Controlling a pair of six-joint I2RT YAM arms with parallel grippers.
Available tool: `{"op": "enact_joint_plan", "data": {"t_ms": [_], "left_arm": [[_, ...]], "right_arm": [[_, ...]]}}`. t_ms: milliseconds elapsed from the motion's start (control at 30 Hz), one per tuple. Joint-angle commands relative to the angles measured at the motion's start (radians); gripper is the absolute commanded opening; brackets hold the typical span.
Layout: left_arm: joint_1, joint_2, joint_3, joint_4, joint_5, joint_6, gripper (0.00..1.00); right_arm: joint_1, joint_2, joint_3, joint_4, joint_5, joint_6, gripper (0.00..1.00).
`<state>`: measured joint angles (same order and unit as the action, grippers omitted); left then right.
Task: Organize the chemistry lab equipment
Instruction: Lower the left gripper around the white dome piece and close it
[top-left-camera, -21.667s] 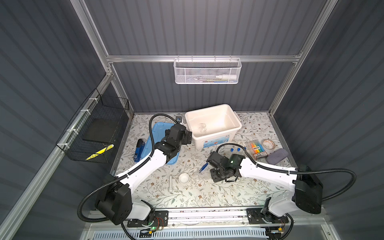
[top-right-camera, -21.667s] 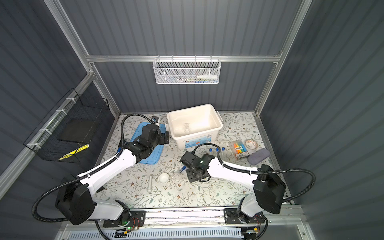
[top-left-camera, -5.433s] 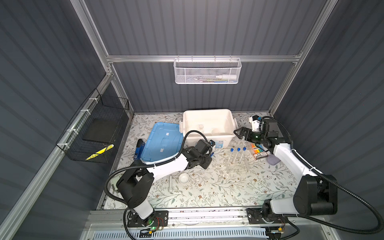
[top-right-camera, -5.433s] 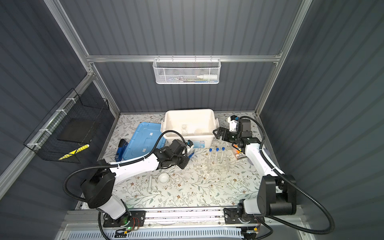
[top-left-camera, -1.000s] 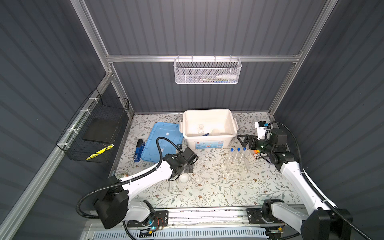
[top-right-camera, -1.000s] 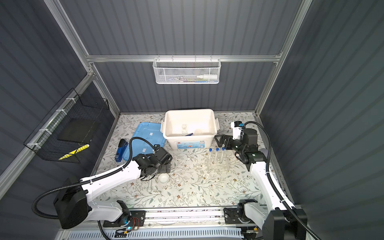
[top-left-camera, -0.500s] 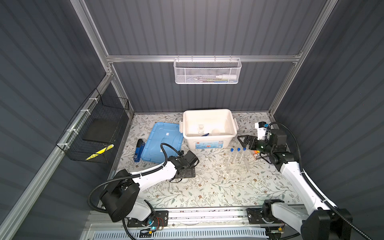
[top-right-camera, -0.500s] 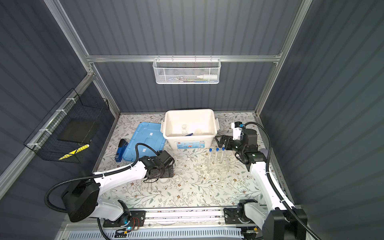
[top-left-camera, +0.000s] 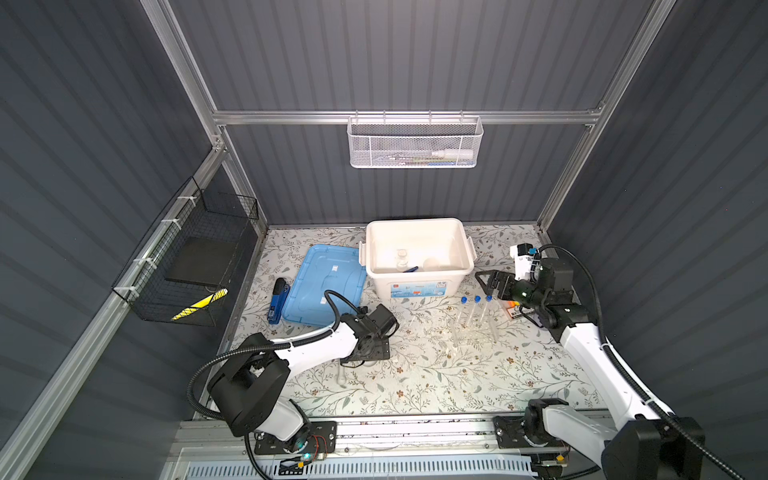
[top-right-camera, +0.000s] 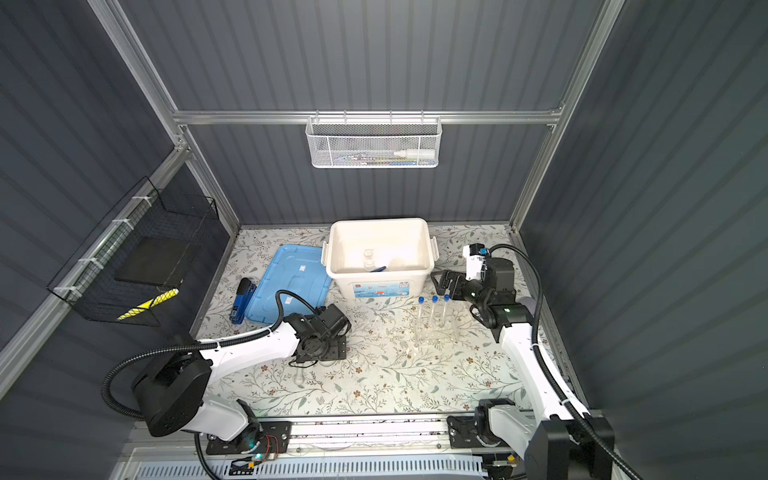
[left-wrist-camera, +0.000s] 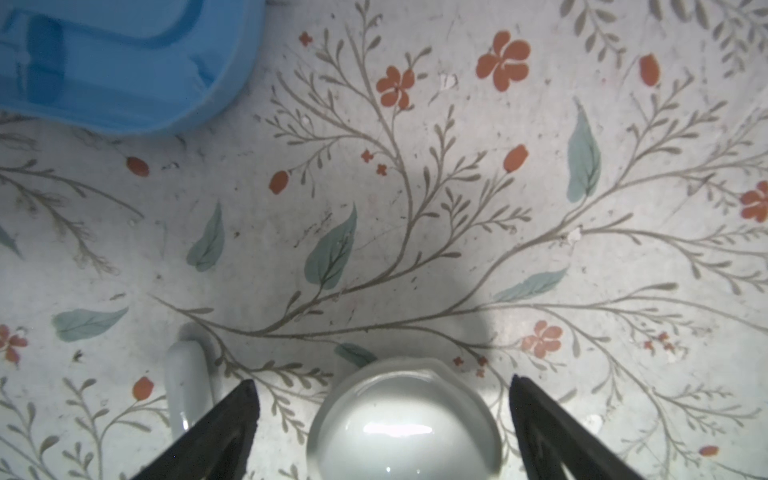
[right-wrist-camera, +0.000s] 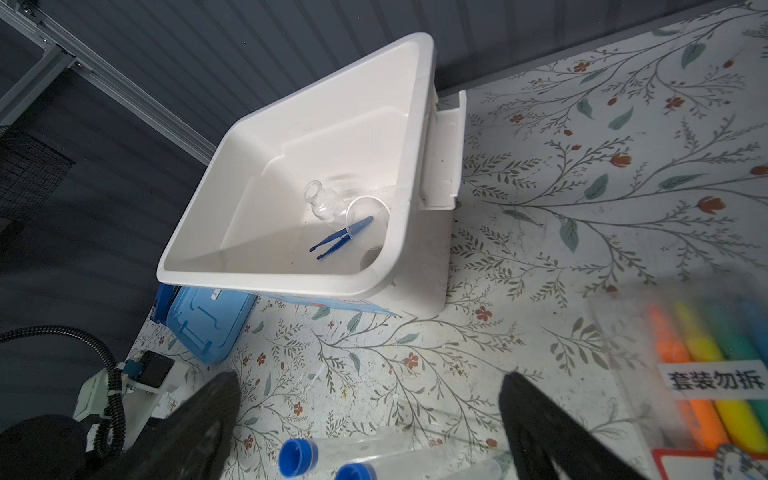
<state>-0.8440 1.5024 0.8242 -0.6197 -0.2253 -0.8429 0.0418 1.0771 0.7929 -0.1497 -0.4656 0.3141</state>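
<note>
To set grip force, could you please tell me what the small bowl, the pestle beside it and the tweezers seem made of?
The small white bowl is probably glazed ceramic: glossy white with a sharp highlight. The white pestle shows the same shiny glaze, likely ceramic too. The blue tweezers look like moulded plastic, opaque with a dull sheen; less certain.

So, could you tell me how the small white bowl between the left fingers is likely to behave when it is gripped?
The small white bowl looks glossy and rounded, so it may slip from between the open left fingers when they close. It seems rigid and ceramic-like, so it is probably heavy for its size and apt to chip if dropped.
</note>
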Motion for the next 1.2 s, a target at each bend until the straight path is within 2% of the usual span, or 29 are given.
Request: {"op": "enact_joint_plan", "data": {"t_ms": [0, 533, 767, 1167], "left_arm": [[-0.007, 0.012, -0.004, -0.008, 0.015, 0.001, 0.95], [-0.007, 0.026, -0.008, -0.008, 0.034, 0.005, 0.92], [-0.009, 0.042, -0.003, -0.011, 0.047, 0.012, 0.84], [-0.012, 0.042, -0.003, -0.015, 0.04, 0.014, 0.78]], "right_arm": [[-0.003, 0.0, -0.006, -0.015, 0.008, -0.002, 0.99], [-0.002, 0.002, -0.01, -0.014, 0.01, -0.001, 0.99], [-0.002, 0.0, -0.017, -0.014, 0.011, 0.0, 0.99], [-0.002, 0.001, -0.017, -0.009, 0.014, 0.0, 0.99]]}}
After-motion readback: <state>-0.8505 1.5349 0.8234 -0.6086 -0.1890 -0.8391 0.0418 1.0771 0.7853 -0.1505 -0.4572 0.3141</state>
